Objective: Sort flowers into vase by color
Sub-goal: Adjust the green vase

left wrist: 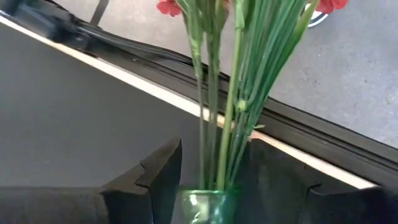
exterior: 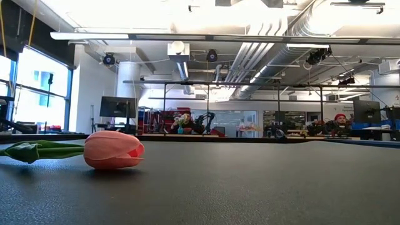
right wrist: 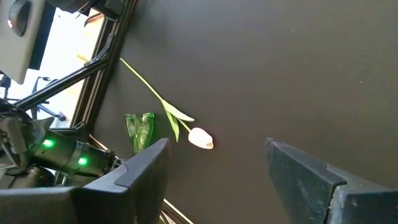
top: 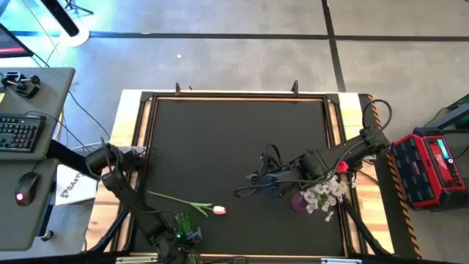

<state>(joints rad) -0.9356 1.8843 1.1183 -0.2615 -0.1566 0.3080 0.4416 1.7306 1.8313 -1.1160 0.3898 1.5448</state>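
Note:
A pale pink tulip (top: pixel 218 210) (exterior: pixel 114 150) (right wrist: pixel 200 138) lies on its side on the black mat, its green stem running toward the left edge. At the near edge stands a green glass vase (left wrist: pixel 205 205) holding several green stems with red blossoms (left wrist: pixel 169 6). My left gripper (top: pixel 189 240) (left wrist: pixel 214 146) is there, with the vase between its fingers. My right gripper (top: pixel 245 189) (right wrist: pixel 217 146) hangs open above the mat's middle, holding nothing. My left gripper has the green vase's rim (left wrist: pixel 186 202) between its two fingers (left wrist: pixel 155 180), and the glass fills the gap from one to the other. The fingers slant down toward the near edge, with the stems rising upright between them. The picture's bottom edge hides the contact lower down.
White-grey blossoms (top: pixel 322 194) stand beside a purple one (top: pixel 299 202) at the right, under my right arm. A desk with keyboard and mouse (top: pixel 26 187) is off the left edge, a red case (top: pixel 432 169) off the right. The mat's far half (top: pixel 234 132) is bare.

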